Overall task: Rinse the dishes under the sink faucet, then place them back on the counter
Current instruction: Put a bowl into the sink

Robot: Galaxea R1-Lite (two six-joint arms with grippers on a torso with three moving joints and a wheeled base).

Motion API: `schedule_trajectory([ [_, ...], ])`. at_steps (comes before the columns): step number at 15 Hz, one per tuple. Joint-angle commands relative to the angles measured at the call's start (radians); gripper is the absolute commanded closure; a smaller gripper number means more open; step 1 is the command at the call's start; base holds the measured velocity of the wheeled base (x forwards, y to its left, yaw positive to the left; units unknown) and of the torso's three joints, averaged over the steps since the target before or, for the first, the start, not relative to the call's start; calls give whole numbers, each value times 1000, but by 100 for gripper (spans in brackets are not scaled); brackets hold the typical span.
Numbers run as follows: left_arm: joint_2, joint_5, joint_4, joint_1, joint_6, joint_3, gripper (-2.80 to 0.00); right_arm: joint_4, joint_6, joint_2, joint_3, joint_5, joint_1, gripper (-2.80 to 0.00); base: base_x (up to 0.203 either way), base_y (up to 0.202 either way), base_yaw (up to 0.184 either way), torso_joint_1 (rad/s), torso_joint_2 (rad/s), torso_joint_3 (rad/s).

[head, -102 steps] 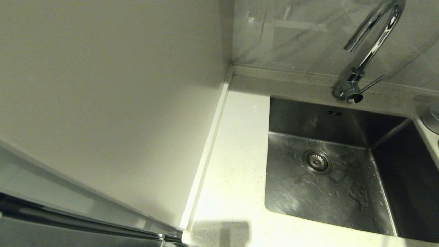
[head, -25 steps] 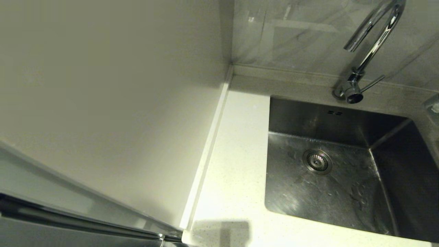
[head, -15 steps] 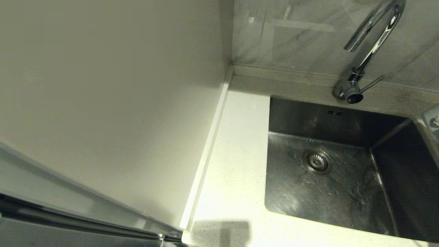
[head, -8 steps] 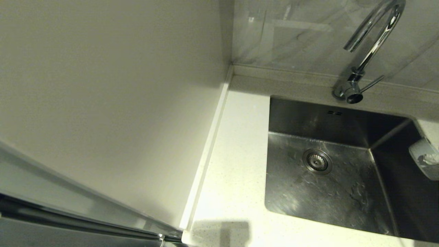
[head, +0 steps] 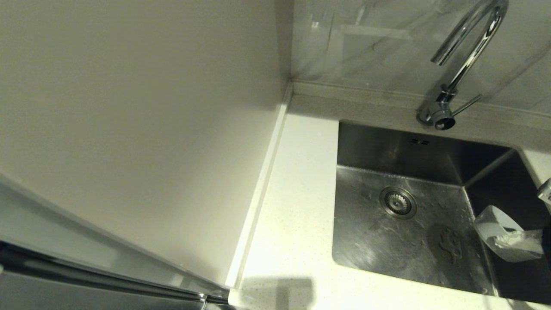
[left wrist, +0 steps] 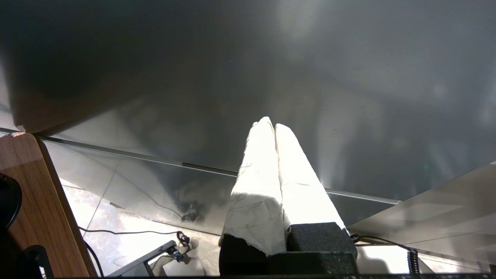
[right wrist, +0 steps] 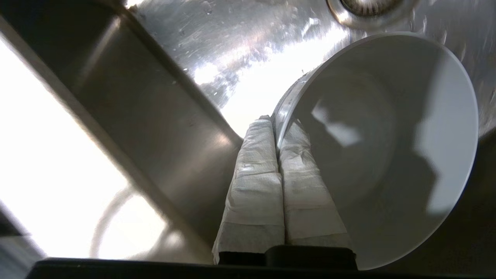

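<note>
One white bowl (head: 495, 224), pinched by right end effector (right wrist: 277, 133), over sink (head: 387, 241).

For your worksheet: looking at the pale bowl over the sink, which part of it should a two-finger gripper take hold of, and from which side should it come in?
Take the pale bowl by its thin rim, one finger inside and one outside the wall. The right gripper already pinches it this way over the sink. The bowl looks too wide to span, so come in edge-on at the rim nearest the arm, from the sink's right side.
</note>
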Motion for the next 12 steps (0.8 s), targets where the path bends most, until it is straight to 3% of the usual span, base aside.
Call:
schedule_trajectory([
  [1,0,0,0,0,0,3,0,-275,-18,-5,143,-9,65,0,0,0,0,0,0,0],
  [3,0,0,0,0,0,3,0,-490,-24,30,206,-89,125,0,0,0,0,0,0,0],
  [8,0,0,0,0,0,3,0,-823,-18,204,186,-316,205,0,0,0,0,0,0,0],
  [12,0,0,0,0,0,3,0,-915,-17,327,142,-427,231,0,0,0,0,0,0,0],
])
